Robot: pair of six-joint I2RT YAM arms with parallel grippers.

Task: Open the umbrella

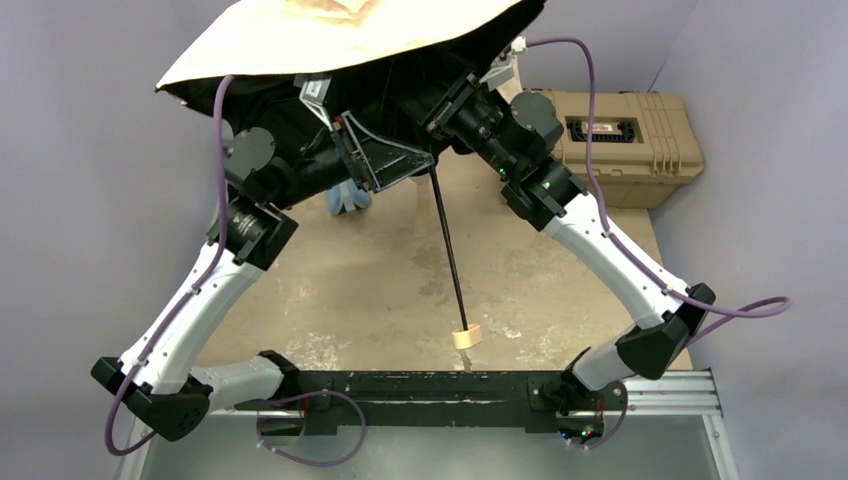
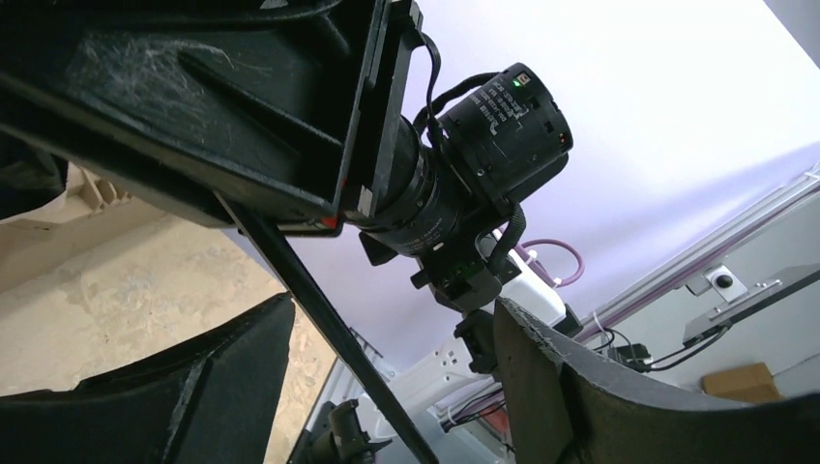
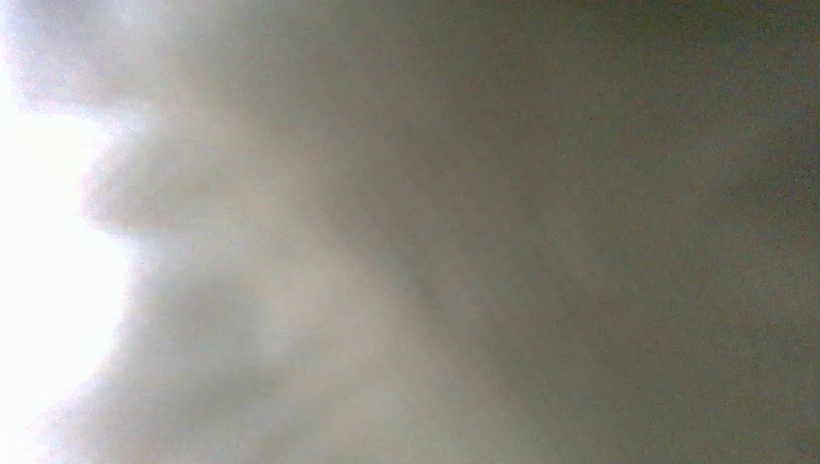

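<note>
The umbrella is spread, its beige canopy (image 1: 330,35) tilted over the back of the table with the black underside (image 1: 270,115) facing down. Its thin black shaft (image 1: 450,245) slants down to the small cream handle (image 1: 466,336), which hangs above the table. My left gripper (image 1: 420,162) is open around the upper shaft. In the left wrist view the shaft (image 2: 324,314) passes between the spread fingers (image 2: 208,382) of my left gripper (image 2: 395,307) without touching either. My right gripper (image 1: 452,108) reaches under the canopy with its fingertips hidden; the right wrist view shows only blurred fabric (image 3: 406,242).
A tan hard toolbox (image 1: 625,140) stands at the back right. A small blue pouch (image 1: 347,197) lies under the canopy behind my left wrist. The worn tan table (image 1: 350,290) ends at the black rail (image 1: 420,385) in front. The right wrist body (image 2: 483,145) sits close to my left gripper.
</note>
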